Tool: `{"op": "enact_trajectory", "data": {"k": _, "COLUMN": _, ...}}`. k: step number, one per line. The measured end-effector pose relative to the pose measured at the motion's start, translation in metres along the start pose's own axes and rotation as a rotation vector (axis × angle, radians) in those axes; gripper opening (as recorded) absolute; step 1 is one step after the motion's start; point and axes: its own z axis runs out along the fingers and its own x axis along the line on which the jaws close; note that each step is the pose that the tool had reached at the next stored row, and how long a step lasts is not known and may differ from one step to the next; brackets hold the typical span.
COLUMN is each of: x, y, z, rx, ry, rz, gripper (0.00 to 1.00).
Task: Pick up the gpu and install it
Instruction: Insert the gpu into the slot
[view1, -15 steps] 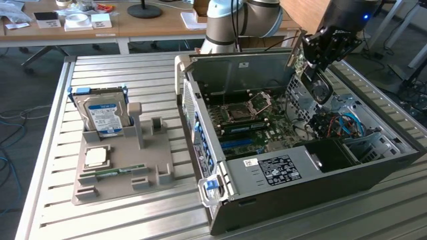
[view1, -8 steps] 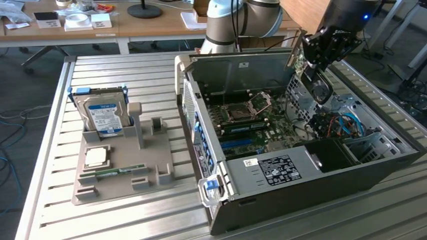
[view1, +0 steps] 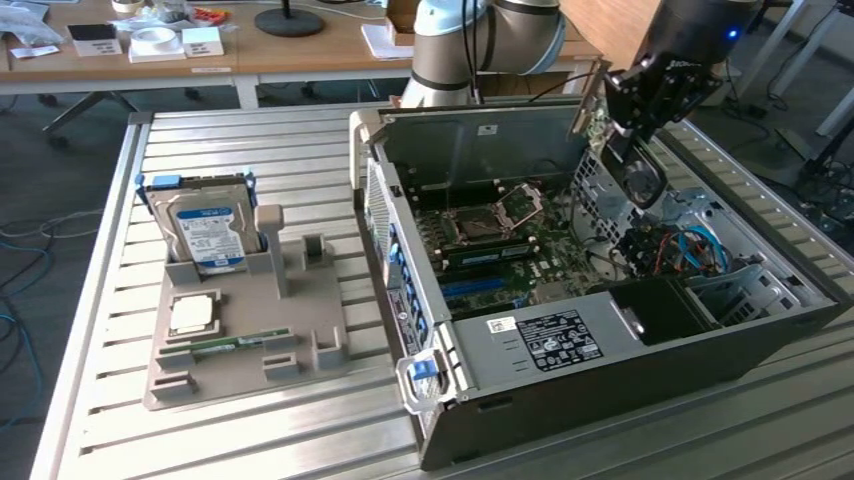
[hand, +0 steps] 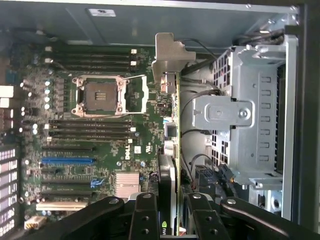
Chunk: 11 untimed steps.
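- Slatted metal table (view1: 267, 440): bare ribbed top that bore everything listed below; a wooden desk (view1: 307, 58) with small white boxes stood behind it, and loose cables lay on the floor at the exterior view's left
- Grey fixture tray (view1: 314, 350), on the table toward the exterior view's left: held a hard drive (view1: 207, 235) with a blue-white label, upright in a rear slot; a square silver processor (view1: 194, 313) lying flat; a green RAM stick (view1: 240, 343) lying in a groove near the front
- Computer case (view1: 641, 370), open side up, just right of the tray: held a green motherboard (view1: 501, 245) with its processor socket (hand: 97, 95), a silver drive cage (hand: 250, 115), and blue cables (view1: 694, 245)
- Gripper (hand: 172, 200), over the case's far right corner: jaws drawn narrow, clamped on the gpu (hand: 172, 145); the card was seen edge-on, bracket end away from the fingers, between motherboard and drive cage
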Motion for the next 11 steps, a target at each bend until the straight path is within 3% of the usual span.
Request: {"op": "enact_trajectory", "data": {"k": 11, "x": 0.0000, "y": -0.0001, "z": 0.0005, "rx": -0.0042, "ry": 0.0141, "rz": -0.200, "gripper": 0.27}}
